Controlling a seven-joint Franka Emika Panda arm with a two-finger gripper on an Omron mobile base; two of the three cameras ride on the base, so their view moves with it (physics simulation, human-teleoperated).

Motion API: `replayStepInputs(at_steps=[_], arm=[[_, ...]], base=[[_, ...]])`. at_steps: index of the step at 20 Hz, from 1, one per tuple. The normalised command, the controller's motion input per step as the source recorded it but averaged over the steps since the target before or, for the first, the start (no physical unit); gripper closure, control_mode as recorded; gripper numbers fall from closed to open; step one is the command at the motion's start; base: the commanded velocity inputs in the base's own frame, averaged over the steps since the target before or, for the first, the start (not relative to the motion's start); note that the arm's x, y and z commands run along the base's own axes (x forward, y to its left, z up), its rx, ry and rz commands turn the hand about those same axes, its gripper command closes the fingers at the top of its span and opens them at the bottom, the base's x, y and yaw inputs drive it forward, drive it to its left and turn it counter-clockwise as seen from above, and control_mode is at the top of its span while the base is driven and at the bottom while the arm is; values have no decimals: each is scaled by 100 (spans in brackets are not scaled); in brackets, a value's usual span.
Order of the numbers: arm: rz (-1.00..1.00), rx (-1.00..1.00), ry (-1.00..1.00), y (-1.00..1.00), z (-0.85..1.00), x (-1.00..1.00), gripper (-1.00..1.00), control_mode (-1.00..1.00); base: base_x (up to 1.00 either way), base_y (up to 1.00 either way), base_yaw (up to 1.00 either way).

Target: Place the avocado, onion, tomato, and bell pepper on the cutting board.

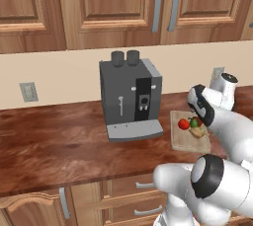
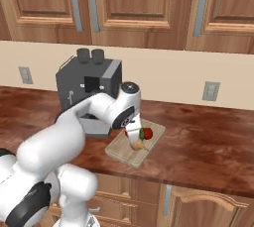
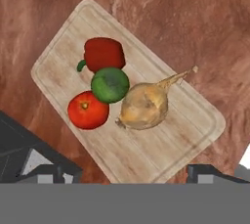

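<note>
In the hand view the cutting board [image 3: 161, 145] runs diagonally from the upper left to the lower right of the frame, and all four items lie around its middle; the avocado [image 3: 110, 85] sits at the middle of the cluster, touching the bell pepper [image 3: 103, 53] above it, the tomato [image 3: 88, 110] to its lower left and the onion [image 3: 145, 105] to its right; the pepper's green stem points left, and the onion's thin stalk stretches toward the upper right. The dark reddish counter [image 3: 195, 27] surrounds the board on every side. The gripper [image 3: 125, 174] hangs above the board with its two dark tips spread wide apart at the bottom corners of the frame, nothing between them. In the left base view the board [image 1: 185, 141] lies right of centre, just beside the grey coffee machine [image 1: 129, 99]; in the right base view the machine [image 2: 84, 85] stands at centre left, under wooden cabinets [image 2: 144, 3].
</note>
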Motion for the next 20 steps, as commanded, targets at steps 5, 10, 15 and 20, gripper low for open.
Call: replayStepInputs(at_steps=[5, 10, 15, 20], arm=[[0, 0, -10, 35, 33, -84, -100, -100], [0, 0, -12, 8, 39, -84, -100, -100], [3, -2, -19, 16, 66, -53, -100, -100], [11, -12, -9, 50, 54, -33, -100, -100]], base=[[0, 0, 0], [0, 0, 0], [0, 0, 0], [0, 0, 0]])
